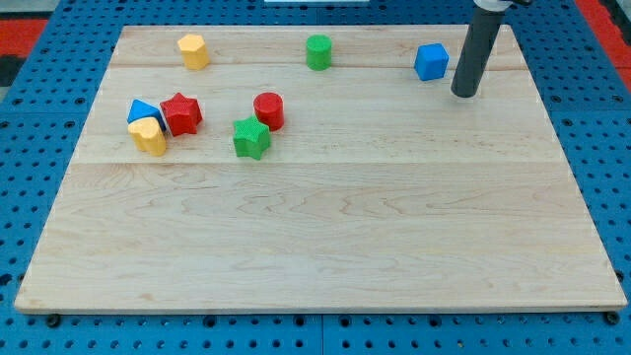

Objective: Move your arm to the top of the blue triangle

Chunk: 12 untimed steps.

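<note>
The blue triangle [142,110] lies at the board's left, touching a yellow heart [150,136] below it and a red star [181,113] to its right. My tip [463,94] is at the board's upper right, far to the right of the blue triangle. It stands just right of and slightly below a blue cube [431,61], with a small gap between them.
A yellow hexagon-like block [193,50] sits at the top left. A green cylinder [318,51] sits at the top middle. A red cylinder [268,110] and a green star [250,138] sit near the middle left. The wooden board [325,247] rests on a blue surface.
</note>
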Each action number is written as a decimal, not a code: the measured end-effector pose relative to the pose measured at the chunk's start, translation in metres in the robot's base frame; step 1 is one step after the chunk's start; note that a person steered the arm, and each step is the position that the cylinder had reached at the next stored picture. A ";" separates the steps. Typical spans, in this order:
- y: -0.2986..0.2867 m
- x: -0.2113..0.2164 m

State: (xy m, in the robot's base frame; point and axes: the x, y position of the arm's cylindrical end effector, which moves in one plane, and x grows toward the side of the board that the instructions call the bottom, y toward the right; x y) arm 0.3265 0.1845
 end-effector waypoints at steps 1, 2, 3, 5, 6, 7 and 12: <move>-0.030 -0.026; -0.046 -0.045; -0.033 -0.017; 0.014 0.027; 0.047 0.024; 0.007 0.017; -0.299 -0.038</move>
State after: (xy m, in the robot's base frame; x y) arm 0.2883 -0.1140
